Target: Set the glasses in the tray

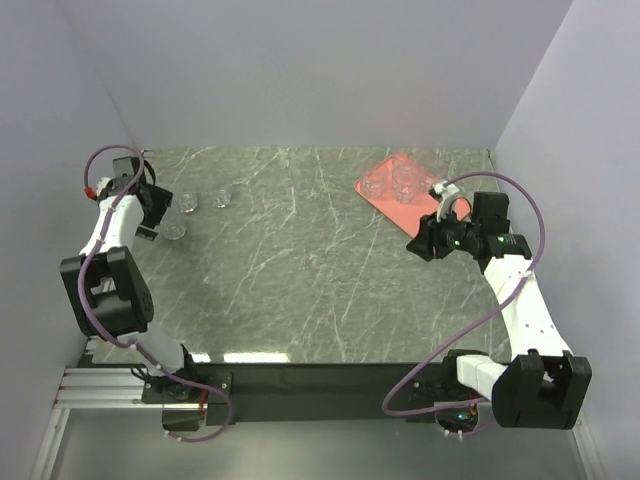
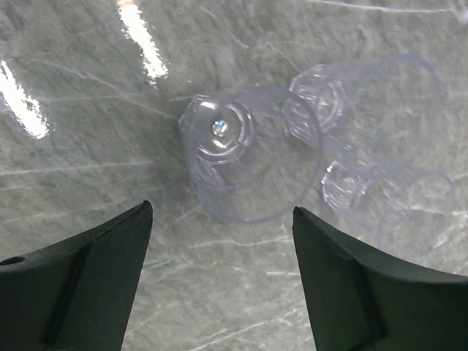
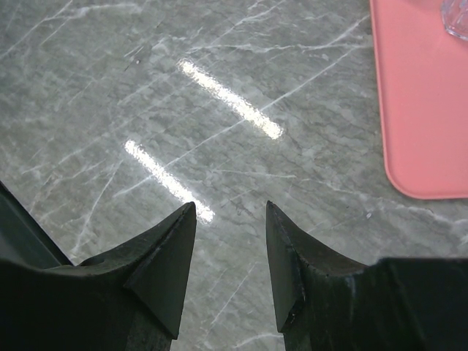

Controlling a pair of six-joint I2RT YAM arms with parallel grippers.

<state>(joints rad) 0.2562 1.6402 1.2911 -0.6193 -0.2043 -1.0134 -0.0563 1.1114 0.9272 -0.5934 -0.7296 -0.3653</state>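
Note:
Three clear glasses stand at the far left of the table: one nearest the left arm, two more behind it. My left gripper hovers right by the nearest glass, open, with its fingertips just short of the rim and nothing between them. The other two glasses show beyond it. The salmon-pink tray lies at the far right and holds glasses. My right gripper hangs over bare table near the tray's front corner, open and holding nothing.
Grey walls close in the table on the left, back and right. The marbled table top stretches between the two arms. A cable loops over each arm. A glass base shows at the tray's top edge in the right wrist view.

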